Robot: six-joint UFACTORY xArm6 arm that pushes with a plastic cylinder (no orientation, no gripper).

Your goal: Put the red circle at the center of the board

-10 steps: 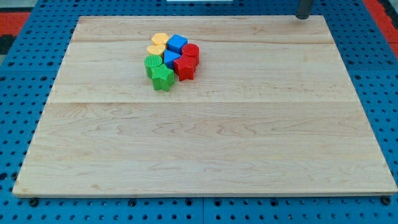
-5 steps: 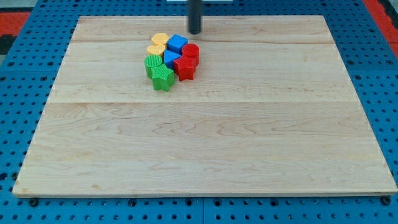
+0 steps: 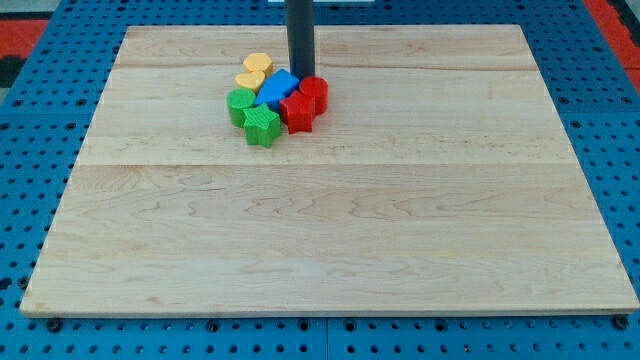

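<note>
The red circle (image 3: 315, 92) sits at the right edge of a tight cluster of blocks in the upper left part of the wooden board (image 3: 330, 220). My tip (image 3: 300, 77) is down at the cluster's top edge. It touches the red circle's upper left side and the right side of a blue block (image 3: 279, 85). A red star-like block (image 3: 297, 111) lies just below the circle. A second blue block (image 3: 271, 98), two yellow blocks (image 3: 257, 65) (image 3: 248, 80), a green block (image 3: 240, 104) and a green star (image 3: 262, 126) fill the cluster's left side.
The board lies on a blue pegboard table (image 3: 40, 100). A red mat (image 3: 25, 30) shows at the view's top left corner and another red mat (image 3: 615, 20) at the top right.
My tip came from the view's top right to the cluster's top and pressed in. The upper blue block slid down-left, the red circle shifted slightly down-right, and the green block nudged left.
</note>
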